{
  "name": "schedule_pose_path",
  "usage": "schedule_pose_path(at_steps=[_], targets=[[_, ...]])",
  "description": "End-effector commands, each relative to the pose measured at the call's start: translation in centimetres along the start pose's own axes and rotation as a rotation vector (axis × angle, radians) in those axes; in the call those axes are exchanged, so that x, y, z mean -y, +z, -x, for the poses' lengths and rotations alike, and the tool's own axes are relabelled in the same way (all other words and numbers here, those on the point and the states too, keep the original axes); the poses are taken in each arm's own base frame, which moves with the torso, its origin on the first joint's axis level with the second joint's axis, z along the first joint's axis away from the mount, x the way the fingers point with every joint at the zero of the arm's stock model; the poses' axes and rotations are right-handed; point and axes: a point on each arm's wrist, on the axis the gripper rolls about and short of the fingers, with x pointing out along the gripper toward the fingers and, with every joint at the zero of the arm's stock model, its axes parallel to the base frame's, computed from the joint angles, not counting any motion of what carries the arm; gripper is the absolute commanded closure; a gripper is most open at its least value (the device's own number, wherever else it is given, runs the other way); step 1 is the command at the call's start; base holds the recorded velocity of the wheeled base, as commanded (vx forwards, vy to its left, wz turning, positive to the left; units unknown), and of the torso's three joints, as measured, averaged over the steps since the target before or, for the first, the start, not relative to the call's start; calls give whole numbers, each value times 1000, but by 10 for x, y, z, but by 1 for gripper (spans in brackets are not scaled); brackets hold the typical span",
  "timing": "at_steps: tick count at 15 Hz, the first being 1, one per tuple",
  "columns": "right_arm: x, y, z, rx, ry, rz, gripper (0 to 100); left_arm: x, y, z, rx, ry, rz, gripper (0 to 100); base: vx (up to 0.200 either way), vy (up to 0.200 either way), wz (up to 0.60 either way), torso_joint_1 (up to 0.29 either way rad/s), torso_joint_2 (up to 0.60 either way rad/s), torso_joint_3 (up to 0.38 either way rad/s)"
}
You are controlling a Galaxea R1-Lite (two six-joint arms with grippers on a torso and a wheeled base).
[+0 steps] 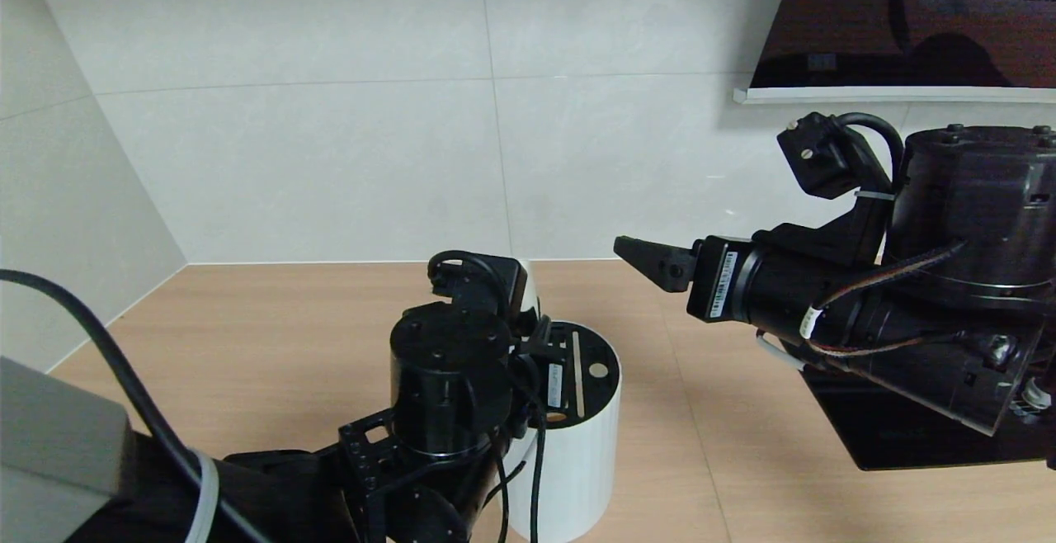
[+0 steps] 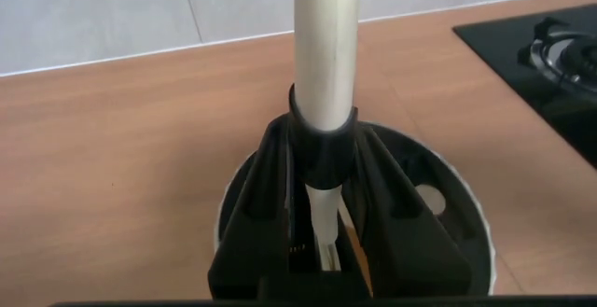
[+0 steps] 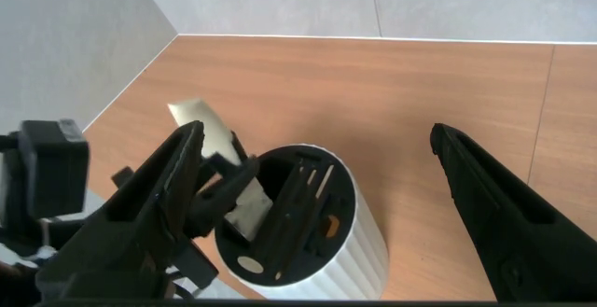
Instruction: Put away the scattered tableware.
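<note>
Left jaws grip smooth cream-white handle [image 2: 326,36] above white holder [image 3: 359,242].

We can read no text, number or sign. A white sticker [image 1: 724,280] with fine dark barcode-like lines wraps the housing of the right arm [image 1: 825,295], just behind the right gripper [image 1: 639,256]; its print is too small for us to make out. A smaller pale sticker [image 1: 554,384] sits on the end of the left arm [image 1: 450,378], and we cannot read its markings either.
</note>
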Motion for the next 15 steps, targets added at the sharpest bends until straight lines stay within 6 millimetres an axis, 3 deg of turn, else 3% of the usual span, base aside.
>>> schedule_pose_path(at_steps=[1,2,3,12,15], targets=[[0,0,0,-1,0,0,0,0,-2,0,-5,0,-3,100,0,0,0,0,0,0],[0,0,0,-1,0,0,0,0,-2,0,-6,2,-4,100,0,0,0,0,0,0],[0,0,0,-1,0,0,0,0,-2,0,-6,2,-4,0,0,0,0,0,0,0],[0,0,0,-1,0,0,0,-1,4,3,9,-2,5,0,0,0,0,0,0,0],[0,0,0,0,0,0,0,-20,35,19,73,5,48,0,0,0,0,0,0,0]])
